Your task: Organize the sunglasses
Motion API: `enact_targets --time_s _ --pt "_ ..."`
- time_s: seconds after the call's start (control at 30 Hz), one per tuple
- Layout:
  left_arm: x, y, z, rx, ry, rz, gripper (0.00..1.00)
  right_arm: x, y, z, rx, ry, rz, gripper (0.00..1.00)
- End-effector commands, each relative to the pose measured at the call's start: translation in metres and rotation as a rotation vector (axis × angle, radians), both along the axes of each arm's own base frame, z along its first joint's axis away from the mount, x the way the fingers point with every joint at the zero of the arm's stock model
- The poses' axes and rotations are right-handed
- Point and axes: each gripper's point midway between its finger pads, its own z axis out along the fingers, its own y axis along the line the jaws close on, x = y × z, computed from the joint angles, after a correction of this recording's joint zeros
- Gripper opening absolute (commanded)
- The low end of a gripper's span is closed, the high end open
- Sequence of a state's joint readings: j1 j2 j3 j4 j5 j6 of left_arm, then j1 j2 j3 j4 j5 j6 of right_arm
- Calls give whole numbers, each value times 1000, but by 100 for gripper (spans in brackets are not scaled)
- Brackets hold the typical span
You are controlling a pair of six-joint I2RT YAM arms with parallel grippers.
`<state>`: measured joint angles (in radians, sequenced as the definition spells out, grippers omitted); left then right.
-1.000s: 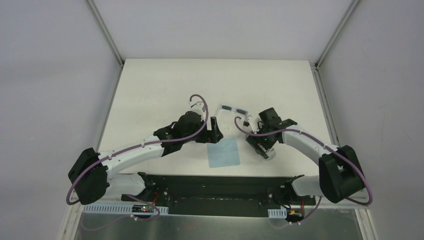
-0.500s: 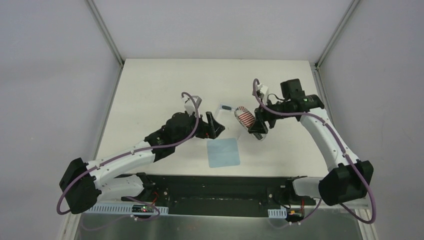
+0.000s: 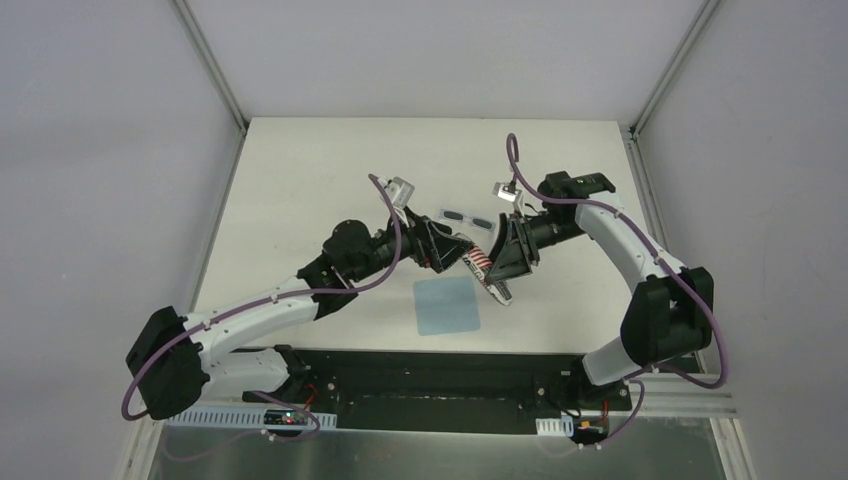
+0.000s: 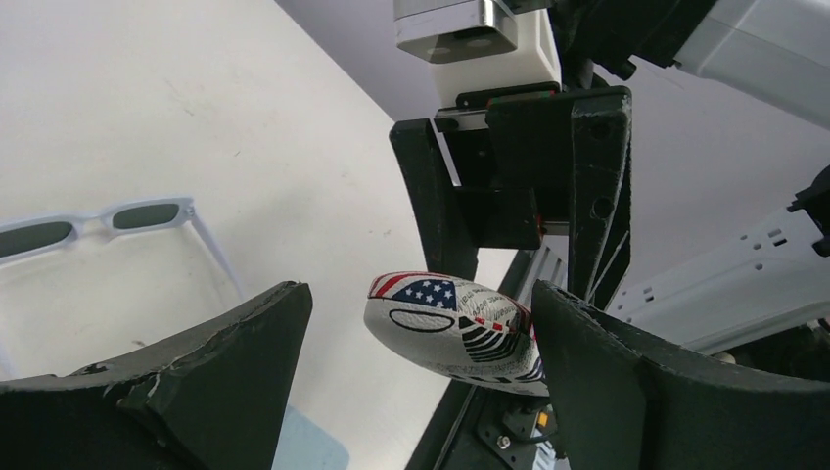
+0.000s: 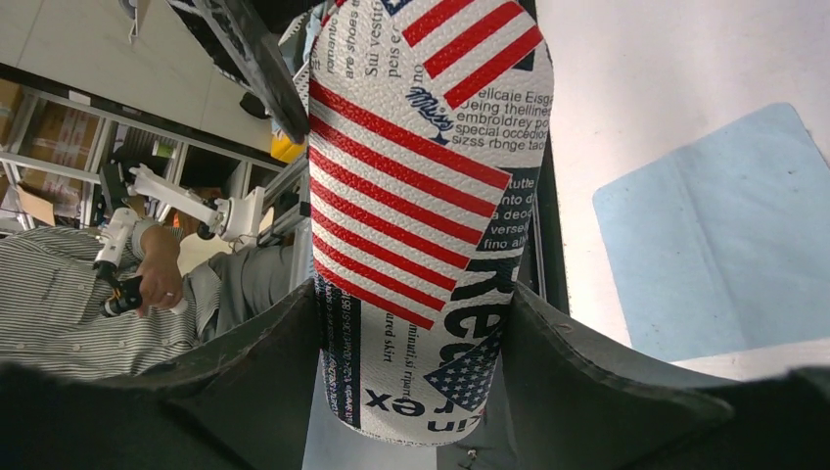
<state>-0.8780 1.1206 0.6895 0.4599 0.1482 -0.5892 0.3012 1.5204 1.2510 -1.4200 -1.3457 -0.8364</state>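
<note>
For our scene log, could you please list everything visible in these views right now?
sunglasses: one, white frame with dark lenses, lying on the table beyond the pincers
case: one, white and black with a red-striped flag print, held off the table
cloth: one, light blue, flat on the table on the side nearer the arm bases
table: one, white, under everything
person: one, striped shirt, background of the right wrist view
left pincer: one, black, open, fingers either side of the case's free end
right pincer: one, black, shut on the case
</note>
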Motion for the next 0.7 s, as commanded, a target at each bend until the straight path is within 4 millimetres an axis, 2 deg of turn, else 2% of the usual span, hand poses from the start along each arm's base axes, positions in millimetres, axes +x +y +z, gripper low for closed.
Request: enact_targets --time_s 0.0,0.43,0.67 --pt "-16 -18 19 -57 -34 -115 85 -12 5 32 134 -37 3 45" --pt "-38 -23 11 -115 40 -219 78 2 0 32 162 -22 -49 46" --pt "-42 -23 4 -132 35 -245 46 3 -4 33 186 -4 -80 45"
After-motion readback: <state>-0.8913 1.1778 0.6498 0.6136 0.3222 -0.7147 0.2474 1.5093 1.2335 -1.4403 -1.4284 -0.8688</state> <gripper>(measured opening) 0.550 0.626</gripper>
